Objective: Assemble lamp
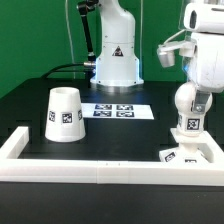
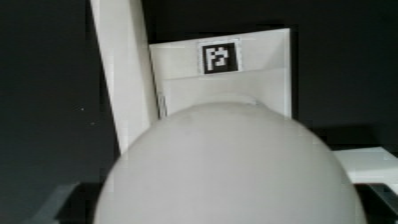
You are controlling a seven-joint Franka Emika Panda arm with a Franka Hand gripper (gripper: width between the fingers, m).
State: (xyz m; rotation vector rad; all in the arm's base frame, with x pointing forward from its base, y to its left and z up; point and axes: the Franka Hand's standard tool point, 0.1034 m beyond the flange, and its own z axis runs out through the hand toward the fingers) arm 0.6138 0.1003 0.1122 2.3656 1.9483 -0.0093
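Plainly, the bulb [image 1: 188, 102] stands upright above the flat square base [image 1: 190, 155] at the exterior view's right, directly under the gripper [image 1: 196, 76]. The fingers clamp it. We judge it light, rigid and smooth, probably slippery on the dome, so we would pinch across its widest girth. The shade [image 1: 64, 112] stands well apart.

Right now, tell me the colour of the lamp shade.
The lamp shade is white, with a black-and-white square tag on its side; exterior view best.
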